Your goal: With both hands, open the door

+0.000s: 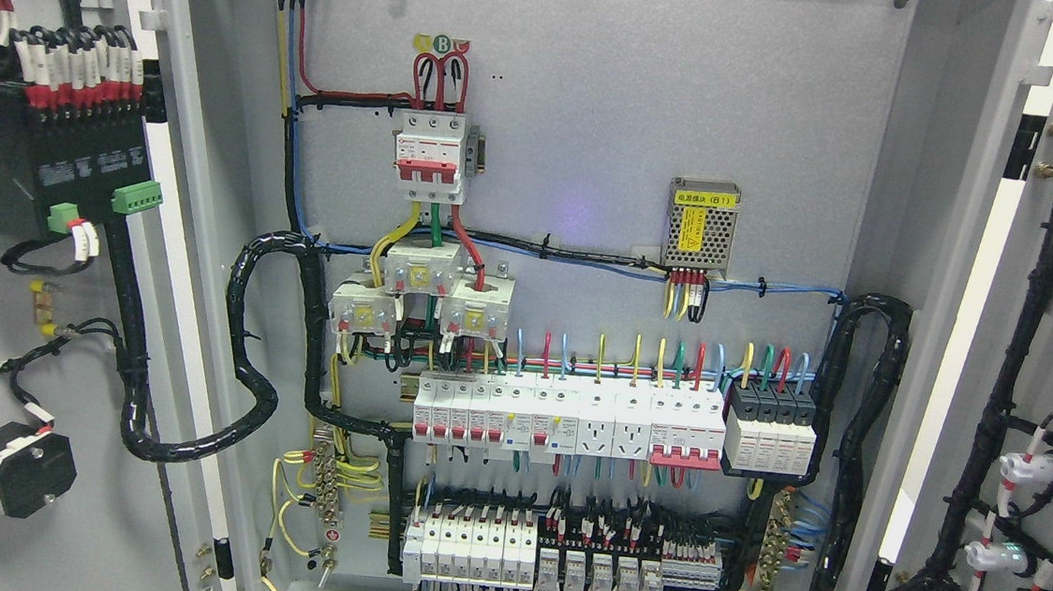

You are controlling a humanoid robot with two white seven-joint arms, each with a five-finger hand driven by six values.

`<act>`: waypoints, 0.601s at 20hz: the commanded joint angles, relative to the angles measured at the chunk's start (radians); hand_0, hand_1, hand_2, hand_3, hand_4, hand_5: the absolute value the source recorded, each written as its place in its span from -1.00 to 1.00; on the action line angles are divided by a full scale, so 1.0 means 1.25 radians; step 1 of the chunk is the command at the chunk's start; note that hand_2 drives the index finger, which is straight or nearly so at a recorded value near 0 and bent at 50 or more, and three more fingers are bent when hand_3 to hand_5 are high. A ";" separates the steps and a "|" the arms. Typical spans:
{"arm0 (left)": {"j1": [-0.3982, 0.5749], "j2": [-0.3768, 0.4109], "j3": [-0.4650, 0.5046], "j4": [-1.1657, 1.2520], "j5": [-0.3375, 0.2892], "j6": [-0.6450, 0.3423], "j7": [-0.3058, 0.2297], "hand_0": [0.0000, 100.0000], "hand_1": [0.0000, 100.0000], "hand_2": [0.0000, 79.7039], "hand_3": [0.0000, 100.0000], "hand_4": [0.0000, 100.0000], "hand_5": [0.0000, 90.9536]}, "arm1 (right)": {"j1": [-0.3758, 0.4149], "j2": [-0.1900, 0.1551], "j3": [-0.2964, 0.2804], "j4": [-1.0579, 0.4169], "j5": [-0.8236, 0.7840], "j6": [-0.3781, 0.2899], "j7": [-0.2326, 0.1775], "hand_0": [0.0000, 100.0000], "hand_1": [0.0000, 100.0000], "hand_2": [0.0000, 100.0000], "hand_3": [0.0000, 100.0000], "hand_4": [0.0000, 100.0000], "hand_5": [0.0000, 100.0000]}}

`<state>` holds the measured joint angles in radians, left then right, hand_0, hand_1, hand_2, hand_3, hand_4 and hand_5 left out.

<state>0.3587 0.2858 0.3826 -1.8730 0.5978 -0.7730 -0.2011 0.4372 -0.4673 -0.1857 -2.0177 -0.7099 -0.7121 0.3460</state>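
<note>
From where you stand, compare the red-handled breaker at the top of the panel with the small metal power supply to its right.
The red-handled breaker is white plastic with a red handle bar; the power supply is a perforated metal box bearing a yellow label. Thick red wires loop into the breaker's top, while thin coloured wires leave only the power supply's bottom. The breaker sits higher and further left. Both are mounted on the grey backplate.

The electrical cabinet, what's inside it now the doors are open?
Inside the cabinet: a red breaker up top, a small power supply, rows of white breakers and wiring. Whatever lies behind the back panel is hidden.
</note>
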 commanded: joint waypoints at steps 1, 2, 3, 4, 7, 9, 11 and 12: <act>-0.026 0.109 0.077 0.143 0.046 -0.303 0.000 -1.00 -1.00 -1.00 -1.00 -1.00 -1.00 | 0.023 0.003 -0.039 0.011 -0.006 -0.003 -0.001 -0.23 -1.00 -1.00 -1.00 -1.00 -1.00; -0.034 0.115 0.077 0.158 0.047 -0.296 0.000 -1.00 -1.00 -1.00 -1.00 -1.00 -1.00 | 0.028 0.003 -0.040 0.011 -0.009 -0.005 -0.001 -0.23 -1.00 -1.00 -1.00 -1.00 -1.00; -0.045 0.121 0.077 0.175 0.047 -0.285 0.000 -1.00 -1.00 -1.00 -1.00 -1.00 -1.00 | 0.034 0.003 -0.040 0.011 -0.010 -0.008 -0.002 -0.23 -1.00 -1.00 -1.00 -1.00 -1.00; -0.057 0.130 0.077 0.191 0.047 -0.274 -0.001 -1.00 -1.00 -1.00 -1.00 -1.00 -1.00 | 0.039 0.003 -0.043 0.011 -0.010 -0.010 -0.001 -0.23 -1.00 -1.00 -1.00 -1.00 -1.00; -0.108 0.144 0.076 0.250 0.047 -0.236 -0.001 -1.00 -1.00 -1.00 -1.00 -1.00 -1.00 | 0.059 0.003 -0.064 0.011 -0.011 -0.012 -0.002 -0.23 -1.00 -1.00 -1.00 -1.00 -1.00; -0.135 0.162 0.074 0.289 0.046 -0.208 -0.001 -1.00 -1.00 -1.00 -1.00 -1.00 -1.00 | 0.067 0.004 -0.070 0.011 -0.015 -0.016 -0.002 -0.23 -1.00 -1.00 -1.00 -1.00 -1.00; -0.162 0.168 0.072 0.325 0.046 -0.173 -0.002 -1.00 -1.00 -1.00 -1.00 -1.00 -1.00 | 0.071 0.007 -0.078 0.011 -0.024 -0.018 -0.002 -0.23 -1.00 -1.00 -1.00 -1.00 -1.00; -0.172 0.171 0.071 0.341 0.045 -0.154 -0.002 -1.00 -1.00 -1.00 -1.00 -1.00 -1.00 | 0.075 0.011 -0.082 0.011 -0.024 -0.018 -0.002 -0.23 -1.00 -1.00 -1.00 -1.00 -1.00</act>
<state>0.2255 0.4077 0.4443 -1.6624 0.6488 -0.7730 -0.2022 0.5037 -0.4634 -0.2371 -2.0083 -0.7279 -0.7324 0.3440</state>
